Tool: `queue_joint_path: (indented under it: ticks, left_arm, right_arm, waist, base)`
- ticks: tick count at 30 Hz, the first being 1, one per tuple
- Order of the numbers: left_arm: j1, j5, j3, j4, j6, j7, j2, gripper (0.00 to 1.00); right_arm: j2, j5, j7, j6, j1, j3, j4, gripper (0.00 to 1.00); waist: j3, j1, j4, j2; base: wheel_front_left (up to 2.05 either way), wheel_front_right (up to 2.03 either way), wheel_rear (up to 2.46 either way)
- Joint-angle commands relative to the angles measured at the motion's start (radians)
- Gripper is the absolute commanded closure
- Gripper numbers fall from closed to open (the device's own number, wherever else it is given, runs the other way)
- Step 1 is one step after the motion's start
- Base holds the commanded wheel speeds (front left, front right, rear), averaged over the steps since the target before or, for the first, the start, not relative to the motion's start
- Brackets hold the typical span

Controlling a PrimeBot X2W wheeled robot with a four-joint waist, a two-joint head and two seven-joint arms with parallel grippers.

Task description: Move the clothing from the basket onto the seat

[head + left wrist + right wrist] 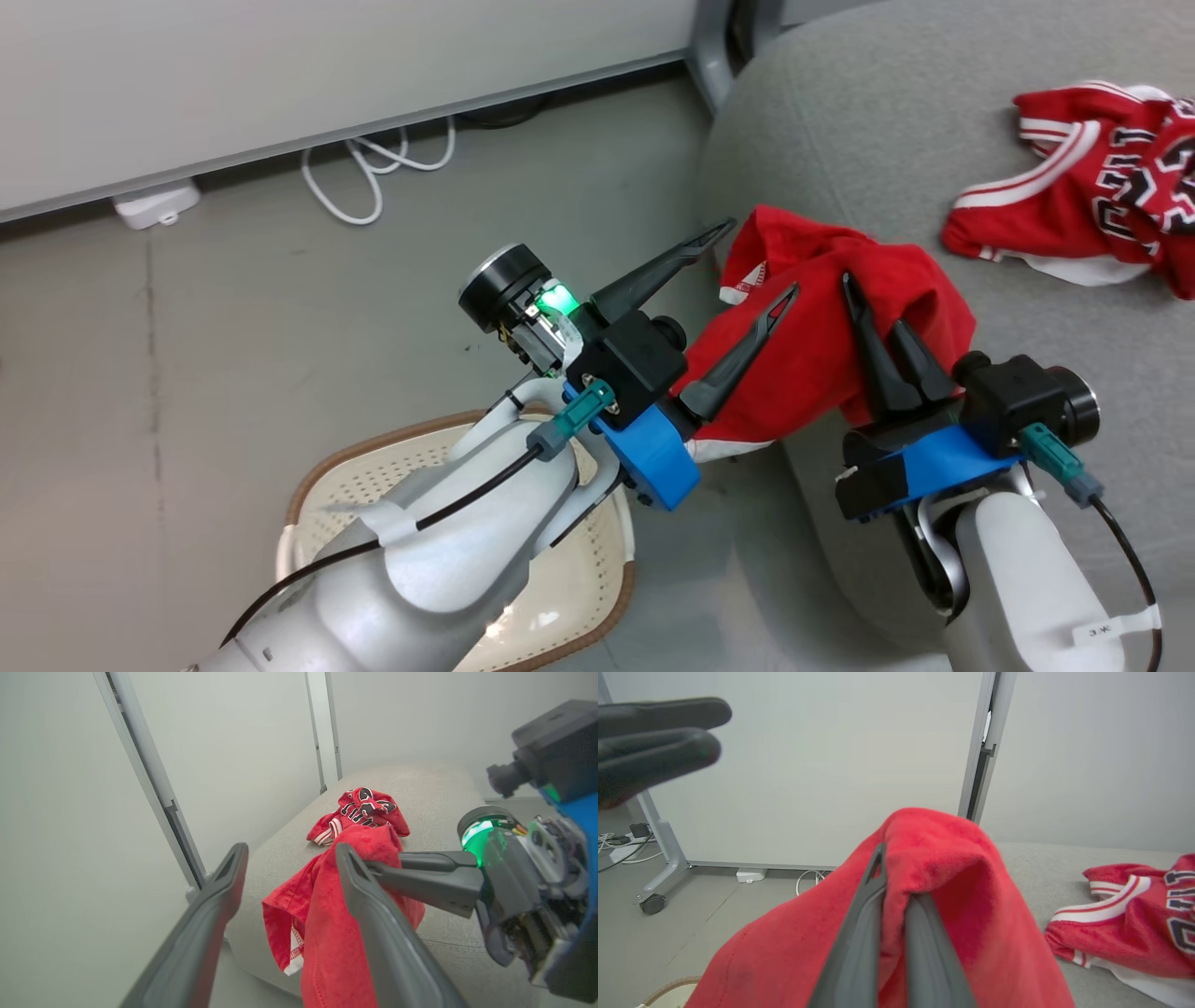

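Clamping plain red garment [822, 313] between right jaws; left jaws gape empty; head view adds basket [588, 569].

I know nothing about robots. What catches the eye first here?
A plain red garment hangs pinched in the shut right gripper at the edge of the grey sofa, with the left gripper open beside it. A striped red jersey lies further along the sofa, and the white basket sits on the floor below.
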Motion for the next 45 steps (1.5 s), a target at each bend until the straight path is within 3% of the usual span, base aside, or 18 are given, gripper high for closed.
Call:
queue_joint_path:
  ticks: [1,12,27,36,45]
  left_arm:
    - [-0.011,-0.003,-0.003,0.003,-0.004,0.0,0.004,0.0]
    - [-0.024,-0.007,-0.036,0.02,-0.014,0.006,-0.003,0.0]
    - [-0.025,-0.019,-0.036,0.027,0.002,-0.009,0.004,0.0]
    - [-0.082,0.004,-0.031,0.0,0.014,0.001,0.027,0.0]
    - [-0.168,0.043,-0.039,-0.035,0.009,0.019,0.046,0.0]
  right_arm:
    - [0.0,-0.002,-0.004,0.0,0.012,-0.005,-0.007,1.0]
    - [0.0,0.001,-0.004,0.0,0.053,-0.052,-0.039,1.0]
    - [-0.01,-0.014,-0.004,0.0,0.012,-0.114,-0.096,1.0]
    - [-0.098,0.004,-0.004,0.0,-0.252,-0.197,-0.16,1.0]
    - [-0.262,0.013,-0.004,0.0,-0.529,-0.355,-0.161,1.0]
  waist:
    - [0.009,0.0,-0.035,0.0]
    - [0.026,0.0,-0.143,0.0]
    - [0.056,0.0,-0.126,0.0]
    - [0.188,0.0,-0.104,0.0]
    - [0.357,0.0,-0.063,0.0]
  base:
    - [0.0,0.0,0.0]
    - [0.0,0.0,0.0]
    - [0.0,0.0,0.0]
    - [0.0,0.0,0.0]
    - [0.0,0.0,0.0]
